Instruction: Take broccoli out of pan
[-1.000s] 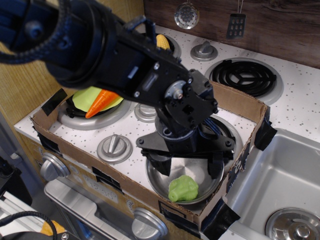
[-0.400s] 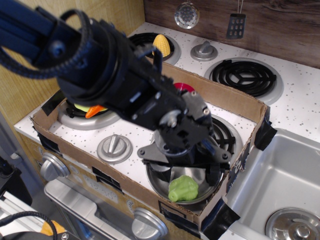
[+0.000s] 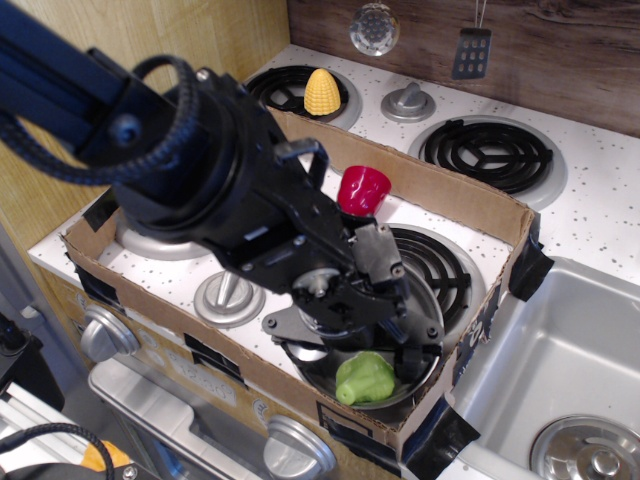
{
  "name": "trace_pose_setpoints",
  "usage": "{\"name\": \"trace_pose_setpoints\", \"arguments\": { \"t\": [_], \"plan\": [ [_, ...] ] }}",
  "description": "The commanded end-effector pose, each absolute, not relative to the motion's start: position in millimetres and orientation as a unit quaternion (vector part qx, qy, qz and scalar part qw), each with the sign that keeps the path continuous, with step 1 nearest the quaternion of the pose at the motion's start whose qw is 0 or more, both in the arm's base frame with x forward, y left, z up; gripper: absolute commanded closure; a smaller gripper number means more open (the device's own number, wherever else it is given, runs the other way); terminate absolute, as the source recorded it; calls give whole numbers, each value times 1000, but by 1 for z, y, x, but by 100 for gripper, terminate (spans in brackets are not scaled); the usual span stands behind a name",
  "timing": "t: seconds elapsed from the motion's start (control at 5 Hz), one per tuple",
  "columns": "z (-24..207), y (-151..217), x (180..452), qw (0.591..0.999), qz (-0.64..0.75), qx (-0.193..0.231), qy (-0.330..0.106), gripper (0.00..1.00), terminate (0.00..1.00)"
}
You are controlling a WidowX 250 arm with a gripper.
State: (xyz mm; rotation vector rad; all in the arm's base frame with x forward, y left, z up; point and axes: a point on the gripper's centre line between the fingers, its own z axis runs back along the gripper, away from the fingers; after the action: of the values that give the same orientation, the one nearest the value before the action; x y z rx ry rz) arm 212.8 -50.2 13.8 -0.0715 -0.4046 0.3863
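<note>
The broccoli [image 3: 364, 380], a small lumpy light-green toy, lies in the front part of the shiny steel pan [image 3: 428, 372]. The pan sits at the front right corner of the cardboard box and the arm hides most of it. My black gripper [image 3: 358, 358] is lowered into the pan just above and behind the broccoli. Its jaws are open, with one finger [image 3: 413, 362] at the broccoli's right and the other at its left. I see no contact with the broccoli.
A cardboard box wall [image 3: 470, 200] rings the stove's front half. A red cup [image 3: 363, 190] stands behind the arm and a yellow corn [image 3: 321, 92] sits on the back left burner. A black coil burner [image 3: 487, 152] is at back right, a sink [image 3: 570, 350] on the right, and a grey knob [image 3: 229, 296] left of the pan.
My arm has lowered, so the gripper sits deeper in the pan around the broccoli. The red cup has come into view, and the plate and carrot are now hidden.
</note>
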Motion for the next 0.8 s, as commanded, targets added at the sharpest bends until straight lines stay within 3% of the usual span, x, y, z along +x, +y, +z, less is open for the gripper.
{"name": "trace_pose_setpoints", "arguments": {
  "t": [0.0, 0.4, 0.6],
  "plan": [
    [8, -47, 220, 960, 188, -43, -205, 100, 0],
    [46, -46, 240, 966, 174, -50, -185, 100, 0],
    [70, -41, 253, 975, 152, -29, -158, 100, 0]
  ]
}}
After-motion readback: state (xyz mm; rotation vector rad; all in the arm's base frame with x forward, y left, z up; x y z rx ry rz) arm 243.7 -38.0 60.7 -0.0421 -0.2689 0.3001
